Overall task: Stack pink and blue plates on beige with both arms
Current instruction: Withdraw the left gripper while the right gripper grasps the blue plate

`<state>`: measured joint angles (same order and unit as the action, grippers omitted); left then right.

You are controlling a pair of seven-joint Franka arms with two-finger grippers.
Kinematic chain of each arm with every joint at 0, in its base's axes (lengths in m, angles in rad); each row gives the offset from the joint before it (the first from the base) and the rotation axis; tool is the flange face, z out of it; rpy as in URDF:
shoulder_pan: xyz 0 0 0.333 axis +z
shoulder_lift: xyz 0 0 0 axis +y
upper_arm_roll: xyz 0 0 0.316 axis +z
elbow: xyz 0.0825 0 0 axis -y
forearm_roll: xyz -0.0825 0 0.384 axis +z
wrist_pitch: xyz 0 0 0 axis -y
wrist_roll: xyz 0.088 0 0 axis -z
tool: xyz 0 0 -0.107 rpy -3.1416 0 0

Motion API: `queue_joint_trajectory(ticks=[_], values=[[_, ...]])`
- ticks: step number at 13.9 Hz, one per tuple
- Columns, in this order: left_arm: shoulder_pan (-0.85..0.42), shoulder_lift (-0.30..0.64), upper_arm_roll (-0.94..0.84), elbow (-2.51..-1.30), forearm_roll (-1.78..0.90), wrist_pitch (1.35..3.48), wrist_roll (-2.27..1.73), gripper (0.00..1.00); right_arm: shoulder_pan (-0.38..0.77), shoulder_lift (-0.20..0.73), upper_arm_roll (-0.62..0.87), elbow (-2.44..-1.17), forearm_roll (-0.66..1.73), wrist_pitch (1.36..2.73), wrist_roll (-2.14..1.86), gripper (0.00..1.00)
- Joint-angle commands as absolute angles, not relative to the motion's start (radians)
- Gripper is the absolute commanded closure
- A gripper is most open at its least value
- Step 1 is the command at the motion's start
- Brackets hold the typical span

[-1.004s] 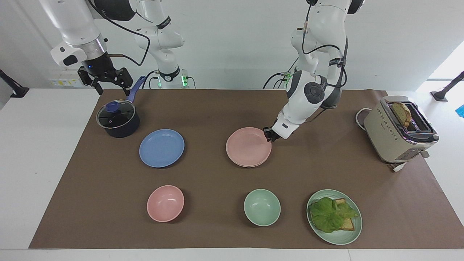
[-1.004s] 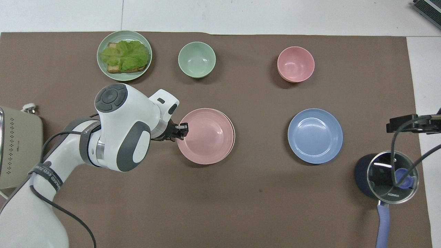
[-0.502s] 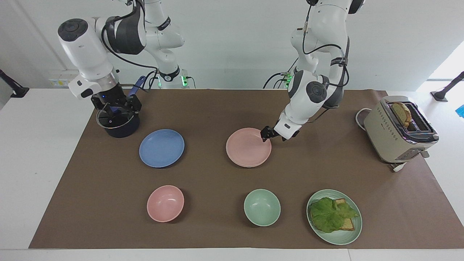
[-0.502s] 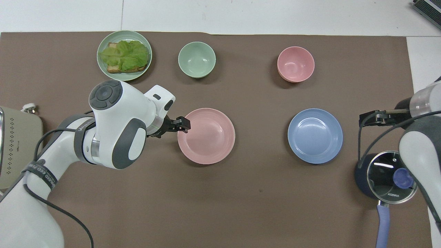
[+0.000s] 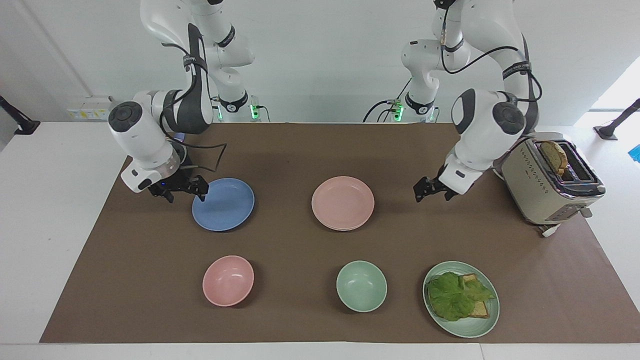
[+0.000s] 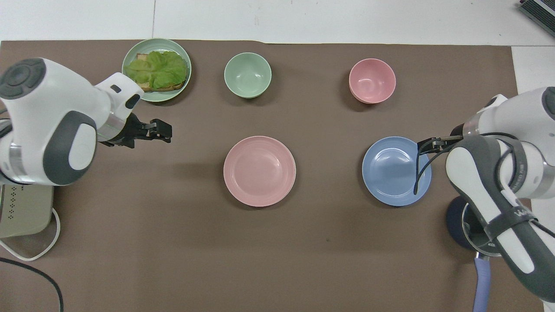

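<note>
Brown mat, blue plate (image 5: 223,204) apparently just beside open right gripper (image 5: 181,188)

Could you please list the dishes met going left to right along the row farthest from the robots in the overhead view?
Green plate with lettuce and toast → green bowl → pink bowl.

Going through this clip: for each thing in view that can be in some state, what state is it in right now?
pink plate: stacked on the beige plate, released.
blue plate: flat on the mat, not yet stacked.
right gripper: open, at the blue plate's rim.
left gripper: open, empty, over bare mat.
pot: lid on.
toaster: bread slice in a slot.
pink bowl: empty.
green bowl: empty.
green plate: holds toast with lettuce.
</note>
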<state>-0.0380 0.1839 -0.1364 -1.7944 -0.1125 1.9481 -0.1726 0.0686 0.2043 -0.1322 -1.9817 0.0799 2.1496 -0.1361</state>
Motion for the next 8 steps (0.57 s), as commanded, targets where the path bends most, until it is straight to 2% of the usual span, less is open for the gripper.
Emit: queue_joint_trajectory(ticks=[1, 6, 7, 8], values=[[0.005, 0.141, -0.146, -1.770, -0.028, 1.861, -0.077, 0.00, 0.054, 0.230, -0.129, -2.058, 0.110, 2.268, -0.199, 0.00], [0.017, 0.077, -0.126, -1.723, -0.015, 1.774, -0.051, 0.00, 0.028, 0.245, -0.129, -2.082, 0.181, 2.284, -0.290, 0.02], [0.017, 0.060, -0.126, -1.711, -0.015, 1.746, -0.051, 0.00, 0.025, 0.245, -0.129, -2.086, 0.190, 2.284, -0.293, 0.17], [0.017, 0.042, -0.127, -1.701, -0.015, 1.732, -0.051, 0.00, 0.026, 0.245, -0.129, -2.086, 0.195, 2.283, -0.293, 0.37]])
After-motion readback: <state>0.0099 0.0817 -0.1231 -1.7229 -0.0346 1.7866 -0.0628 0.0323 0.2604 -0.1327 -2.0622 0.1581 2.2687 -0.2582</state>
